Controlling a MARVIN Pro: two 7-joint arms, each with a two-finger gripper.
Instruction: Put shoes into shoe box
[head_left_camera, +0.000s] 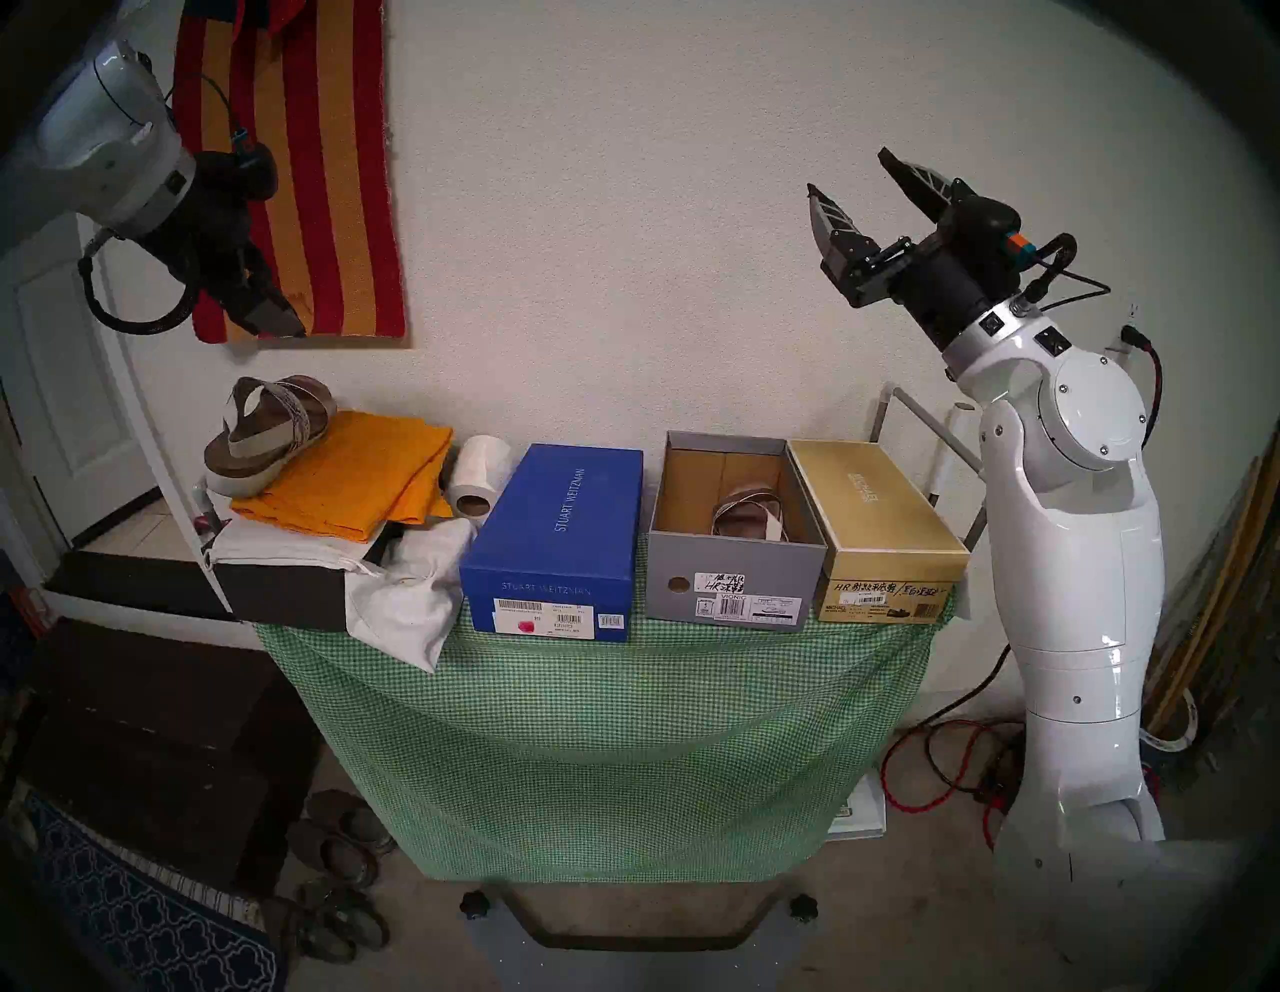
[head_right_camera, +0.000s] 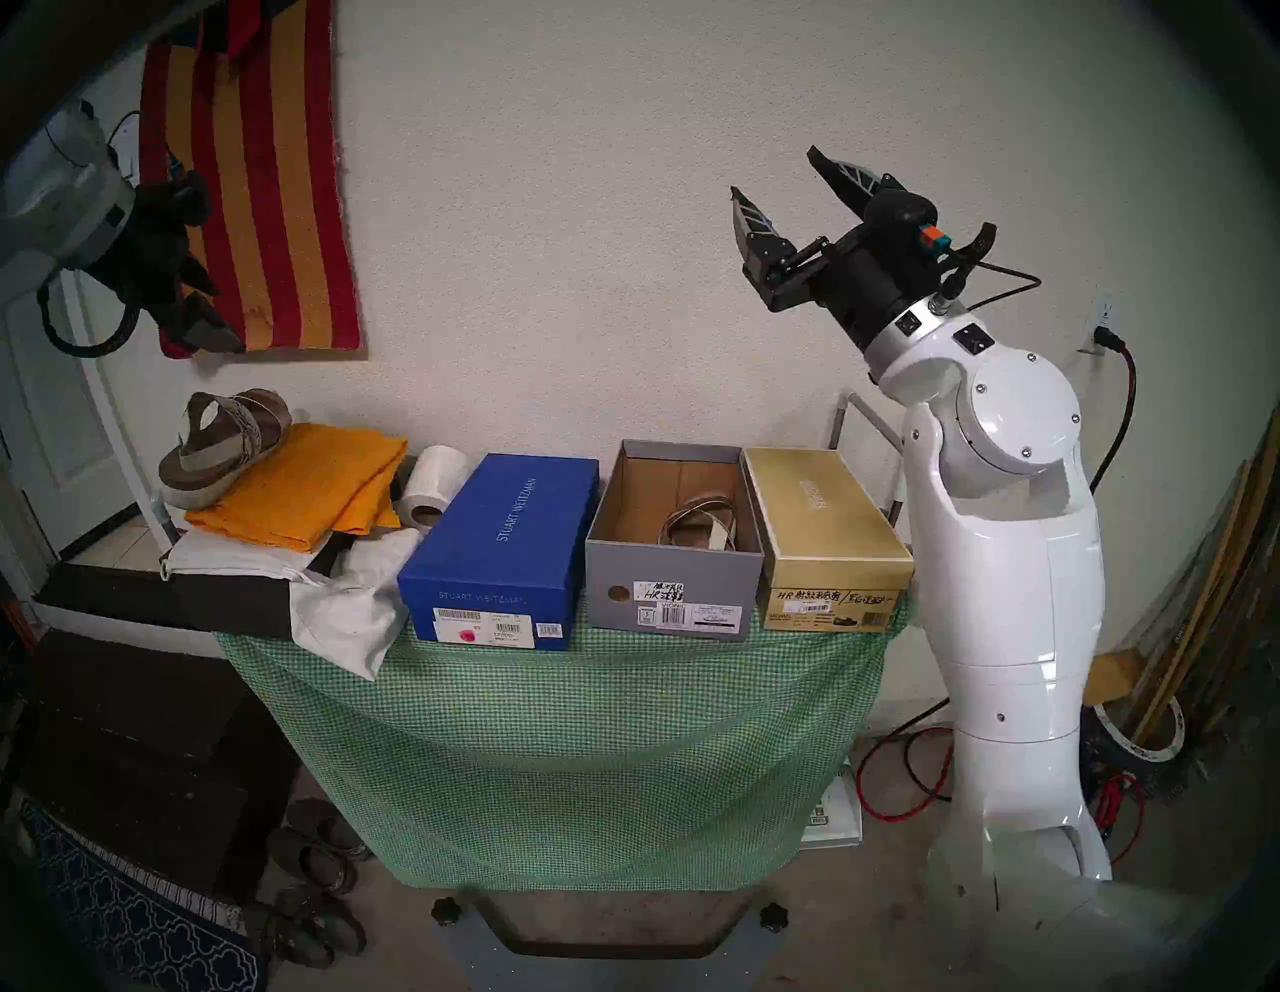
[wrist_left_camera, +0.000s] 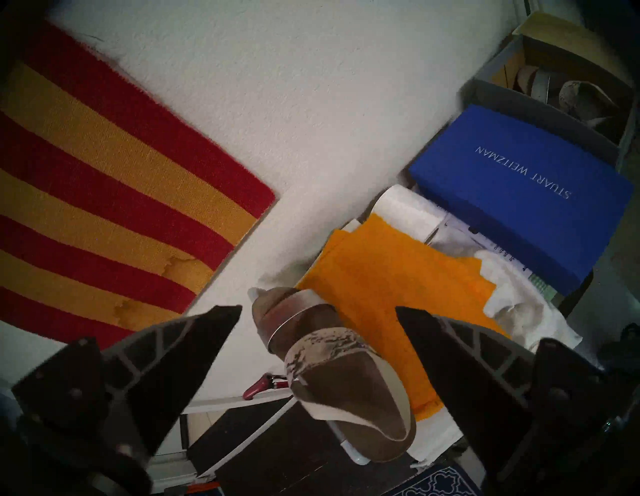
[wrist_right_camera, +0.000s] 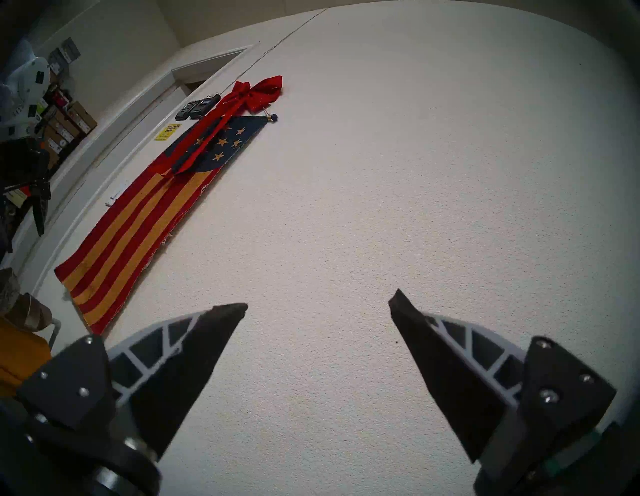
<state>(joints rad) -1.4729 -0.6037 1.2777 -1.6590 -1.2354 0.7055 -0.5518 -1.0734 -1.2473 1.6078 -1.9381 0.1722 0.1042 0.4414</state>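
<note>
One beige-white platform sandal (head_left_camera: 270, 433) with a brown footbed and a snakeskin strap lies tilted on an orange cloth at the far left; it also shows in the left wrist view (wrist_left_camera: 332, 367). The other sandal (head_left_camera: 748, 516) lies inside the open grey VIONIC shoe box (head_left_camera: 727, 575). My left gripper (head_left_camera: 273, 322) hangs above the left sandal, apart from it; the left wrist view shows the gripper (wrist_left_camera: 318, 308) open and empty. My right gripper (head_left_camera: 846, 170) is raised high near the wall, to the right above the boxes, open and empty (wrist_right_camera: 318, 304).
A closed blue STUART WEITZMAN box (head_left_camera: 554, 533) stands left of the grey box, a closed gold box (head_left_camera: 880, 519) right of it. An orange cloth (head_left_camera: 360, 478), paper roll (head_left_camera: 478, 474) and white bag (head_left_camera: 402, 589) lie left. A striped flag (head_left_camera: 291, 173) hangs behind my left gripper.
</note>
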